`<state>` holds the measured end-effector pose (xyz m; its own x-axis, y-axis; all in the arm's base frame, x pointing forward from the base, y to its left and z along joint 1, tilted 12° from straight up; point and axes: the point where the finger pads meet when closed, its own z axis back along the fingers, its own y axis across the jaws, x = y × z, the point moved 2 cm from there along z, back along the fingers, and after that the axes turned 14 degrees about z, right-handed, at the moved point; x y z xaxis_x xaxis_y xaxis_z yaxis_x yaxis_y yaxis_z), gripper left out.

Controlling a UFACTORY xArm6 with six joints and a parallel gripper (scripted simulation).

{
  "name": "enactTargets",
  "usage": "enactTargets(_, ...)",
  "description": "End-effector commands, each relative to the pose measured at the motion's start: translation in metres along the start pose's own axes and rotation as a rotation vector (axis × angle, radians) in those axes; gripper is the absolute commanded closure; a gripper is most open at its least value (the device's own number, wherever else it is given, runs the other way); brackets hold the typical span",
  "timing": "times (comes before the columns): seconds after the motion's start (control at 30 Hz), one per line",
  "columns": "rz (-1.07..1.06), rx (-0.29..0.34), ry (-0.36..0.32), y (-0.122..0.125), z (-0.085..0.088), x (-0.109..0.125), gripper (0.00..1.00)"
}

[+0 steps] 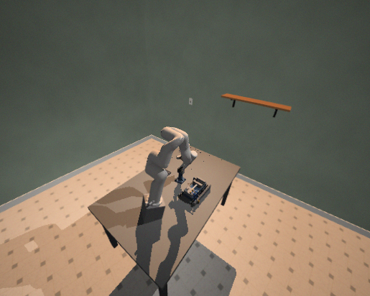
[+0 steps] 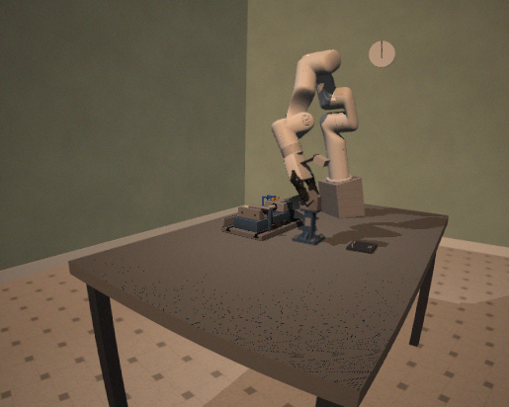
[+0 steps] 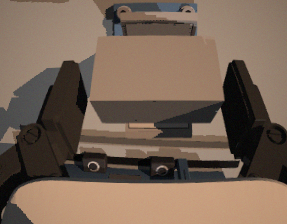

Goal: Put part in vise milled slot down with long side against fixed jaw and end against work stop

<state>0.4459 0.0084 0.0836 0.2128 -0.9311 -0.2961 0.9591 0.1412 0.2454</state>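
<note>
The part point(image 3: 154, 83), a tan block, rests on the blue V-block point(image 3: 152, 19), whose base shows beyond it in the wrist view. My gripper point(image 3: 153, 79) is open, with one dark finger on each side of the part and a narrow gap at each side. In the exterior view the gripper point(image 2: 306, 194) reaches down, tilted, onto the V-block point(image 2: 308, 228). The vise point(image 2: 262, 221) stands just left of it, jaws open. The dark infeed plate point(image 2: 362, 246) lies to the right with nothing on it. The part's slot is not visible.
The arm's base pedestal point(image 2: 341, 197) stands behind the V-block. In the top view the vise point(image 1: 195, 190) sits right of the V-block point(image 1: 180, 177), near the table's edge. A wall shelf point(image 1: 256, 102) hangs far off.
</note>
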Motion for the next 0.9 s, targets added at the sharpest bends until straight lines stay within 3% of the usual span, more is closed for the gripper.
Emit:
enactTargets(0.0, 0.001, -0.003, -0.024, 0.0017, 0.0011, -0.0010, 0.11)
enactTargets(0.87, 0.001, -0.048, -0.200, 0.0030, 0.0004, -0.0064, 0.11)
